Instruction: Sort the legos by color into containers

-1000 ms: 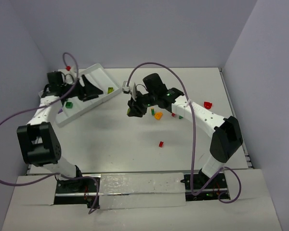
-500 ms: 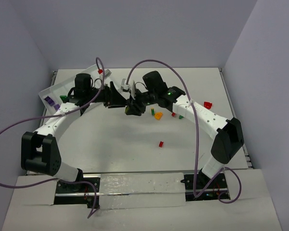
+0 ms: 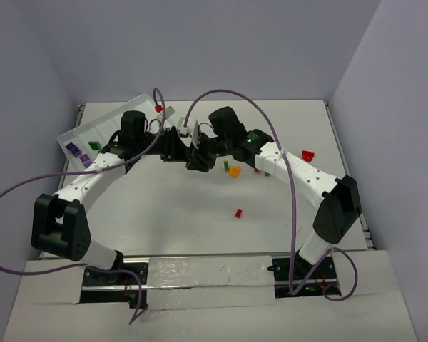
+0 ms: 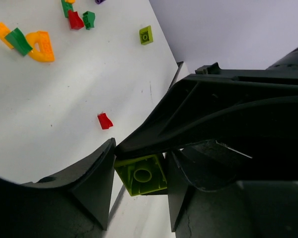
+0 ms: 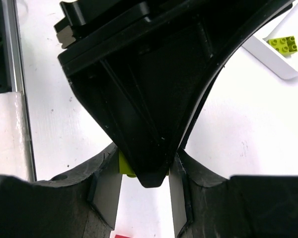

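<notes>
A lime lego [image 4: 139,174] hangs above the table's middle, where both grippers meet. My left gripper [image 4: 139,183] has its fingers pressed on two sides of it. My right gripper [image 5: 145,198] is shut on the same lime lego [image 5: 125,166], mostly hidden there by a left finger. From above, the left gripper [image 3: 178,151] and right gripper [image 3: 195,158] touch tip to tip and hide the brick. The white tray of containers [image 3: 78,132] lies back left, holding purple legos [image 3: 73,149], a green one [image 3: 94,144] and a lime one [image 3: 158,108].
Loose legos lie on the table right of the grippers: orange [image 3: 234,171], green [image 3: 226,164], red [image 3: 238,213] and red [image 3: 307,154]. Another lime lego [image 5: 284,44] sits in a tray corner [image 5: 273,62]. Purple cables arch over both arms.
My left arm swung from the tray to the table's middle and met the right gripper. Its fingers opened, then closed around the lime lego. The right gripper barely moved.
</notes>
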